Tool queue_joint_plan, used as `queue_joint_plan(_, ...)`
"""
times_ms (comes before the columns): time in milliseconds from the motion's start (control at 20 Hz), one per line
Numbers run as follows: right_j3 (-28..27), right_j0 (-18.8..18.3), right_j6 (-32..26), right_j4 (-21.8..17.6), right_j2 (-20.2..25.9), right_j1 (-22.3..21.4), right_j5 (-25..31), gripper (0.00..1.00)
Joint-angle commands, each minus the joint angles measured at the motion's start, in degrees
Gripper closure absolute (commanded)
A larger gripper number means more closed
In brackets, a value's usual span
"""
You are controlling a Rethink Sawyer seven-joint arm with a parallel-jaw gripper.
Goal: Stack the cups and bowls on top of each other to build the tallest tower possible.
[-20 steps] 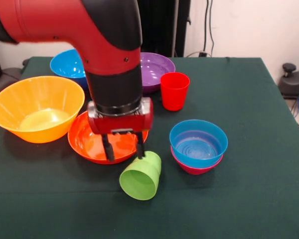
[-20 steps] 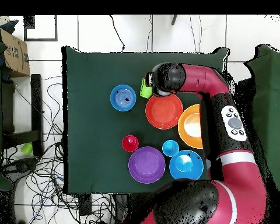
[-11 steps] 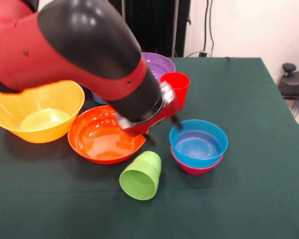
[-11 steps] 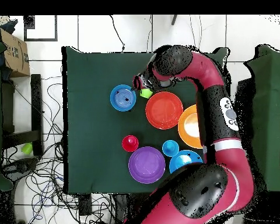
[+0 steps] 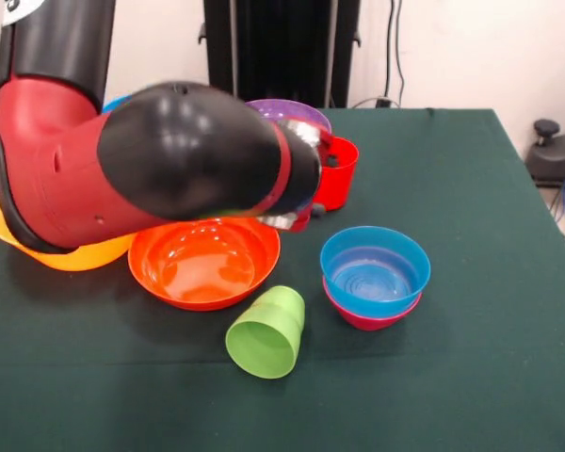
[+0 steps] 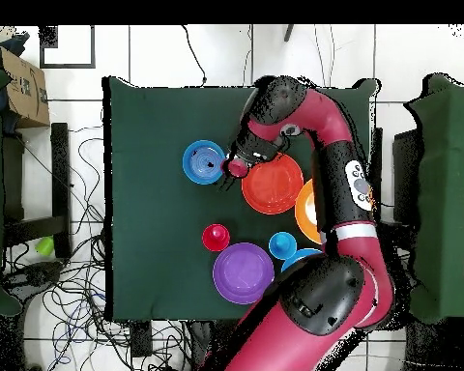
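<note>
- Gripper [image 6: 234,166]: at the end of the red and black arm [image 5: 160,165], between the small blue bowl and the red-orange bowl. It is spread wide. In the front view its fingertips show beside the red cup.
- Lime green cup [image 5: 266,332]: lies on its side on the green table [image 5: 471,377], mouth toward the camera, just in front of the red-orange bowl and left of the nested pair. Nothing holds it. From overhead the arm covers it.
- Red-orange bowl [image 5: 204,262]: upright and empty, beneath the arm's elbow in the front view.
- Small blue bowl [image 5: 375,270]: nested in the small magenta bowl [image 5: 369,319] — only the lower rim of the magenta one shows. This is the only stacked pair in sight.
- Yellow-orange bowl [image 5: 71,257]: largely hidden behind the arm; a strip of rim shows at the left.
- Red cup [image 5: 341,173]: upright, behind the arm's wrist, beside the purple bowl [image 6: 244,272].
- Light blue cup [image 6: 282,245]: upright between the purple bowl and the yellow-orange bowl, seen from overhead.
- Large blue bowl [image 6: 299,259]: mostly under the arm — a sliver shows beside the light blue cup.
</note>
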Motion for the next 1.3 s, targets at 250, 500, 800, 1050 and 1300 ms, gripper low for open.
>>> queue_joint_plan(250, -12.7, -0.4, -32.1, -14.7, 0.1, -0.3, -3.9, 0.0)
queue_joint_plan(500, -20.4, 1.4, -34.7, -18.6, 1.1, 0.9, 0.0, 0.0)
queue_joint_plan(800, -31.9, 2.5, -34.2, -25.8, 7.9, 5.5, 5.1, 0.0)
queue_joint_plan(1050, -30.2, 2.1, -31.7, -24.2, 9.5, 5.9, 5.0, 0.0)
queue_joint_plan(1300, -27.1, 2.7, -26.5, -19.3, 9.3, 8.0, 0.6, 0.0)
